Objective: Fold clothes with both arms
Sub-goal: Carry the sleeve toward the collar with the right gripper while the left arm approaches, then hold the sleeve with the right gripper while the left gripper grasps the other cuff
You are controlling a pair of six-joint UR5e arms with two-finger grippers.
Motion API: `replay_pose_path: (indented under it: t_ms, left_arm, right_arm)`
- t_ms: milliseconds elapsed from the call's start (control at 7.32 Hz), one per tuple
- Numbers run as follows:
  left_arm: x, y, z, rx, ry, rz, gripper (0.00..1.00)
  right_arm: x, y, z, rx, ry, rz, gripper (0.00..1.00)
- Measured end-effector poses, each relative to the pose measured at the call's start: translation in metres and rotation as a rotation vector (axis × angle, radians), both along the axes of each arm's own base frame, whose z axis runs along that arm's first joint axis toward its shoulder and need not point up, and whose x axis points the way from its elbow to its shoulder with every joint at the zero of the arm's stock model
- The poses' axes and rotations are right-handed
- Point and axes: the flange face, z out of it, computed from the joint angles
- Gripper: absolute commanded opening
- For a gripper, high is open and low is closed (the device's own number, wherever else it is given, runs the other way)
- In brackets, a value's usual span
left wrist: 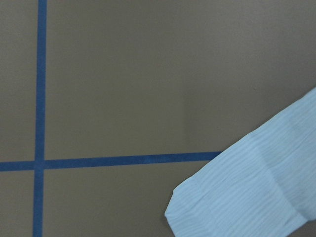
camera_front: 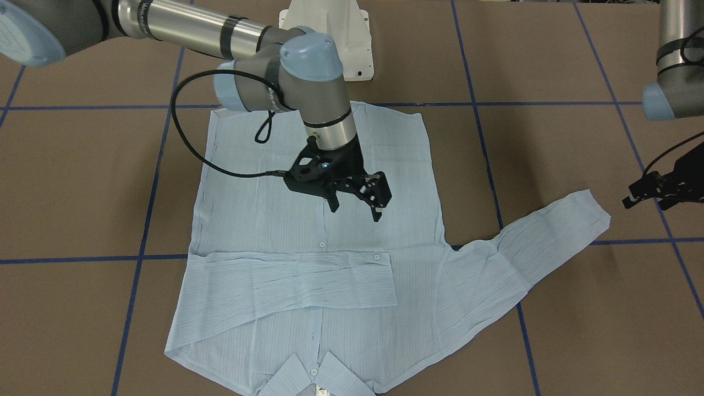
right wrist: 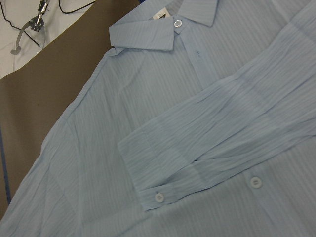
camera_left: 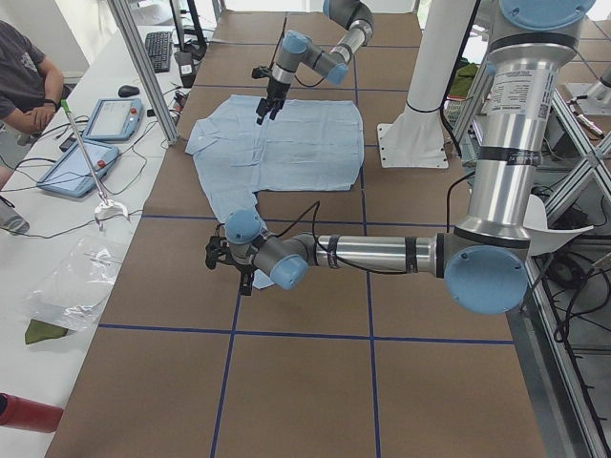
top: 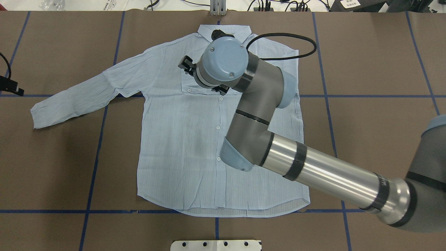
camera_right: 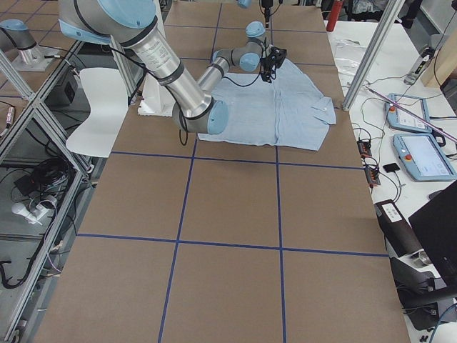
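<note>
- One pale-blue striped shirt [camera_front: 308,220] lay flat and front-up on the brown table [camera_front: 71,181]. Its collar [camera_front: 313,377] was at the operators' side, and its hem [top: 244,205] lay toward the robot, along a blue tape line [top: 52,211].
- One sleeve [camera_front: 291,278] was folded straight across the chest. Its buttoned cuff [camera_front: 379,275] ended short of the far side seam, so the shirt's edge on the robot's right ran as one clean line.
- The other sleeve [camera_front: 522,247] reached out flat toward the robot's left, and its end [camera_front: 588,212] lay on bare table across a tape line.
- The right gripper [camera_front: 355,212] hung above the middle of the shirt near the button line. Its jaws were parted and held nothing, with the fingertips pointing down.
- The right arm [top: 313,174] came in low over the hem corner on the robot's right.
- The left gripper [camera_front: 643,198] sat just beyond the outstretched sleeve's end, apart from it, with no cloth in it. Its jaws were parted. Its wrist view showed only the sleeve's corner and the tape.
- The left arm [camera_front: 676,55] stood off the shirt altogether.
- Broad bare table lay on the robot's right of the shirt and beyond the sleeve tip.
</note>
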Motion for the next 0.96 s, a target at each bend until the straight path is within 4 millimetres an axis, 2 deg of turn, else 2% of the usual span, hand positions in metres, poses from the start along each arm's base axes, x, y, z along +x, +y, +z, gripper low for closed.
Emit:
replay_pose_path:
  t_ms: [137,273,410,683,956]
  left_arm:
    - [0.018,0.003,0.009,-0.011,0.016,0.004,0.83]
    - [0.032,0.007,0.012,-0.03,0.028,0.003,0.78]
    - [0.04,0.009,0.014,-0.045,0.032,0.005,0.69]
    - [0.046,0.012,0.021,-0.064,0.03,0.008,0.53]
    - [0.049,0.013,0.026,-0.073,0.025,0.011,0.52]
  right_arm:
    - [0.038,0.013,0.023,-0.006,-0.004,-0.004,0.99]
    - [0.071,0.012,0.042,-0.025,-0.01,-0.025,0.99]
    - [0.095,0.005,0.06,-0.045,-0.008,-0.051,0.99]
    - [0.121,0.002,0.091,-0.052,0.019,-0.084,0.99]
    - [0.125,0.002,0.1,-0.051,0.03,-0.092,0.99]
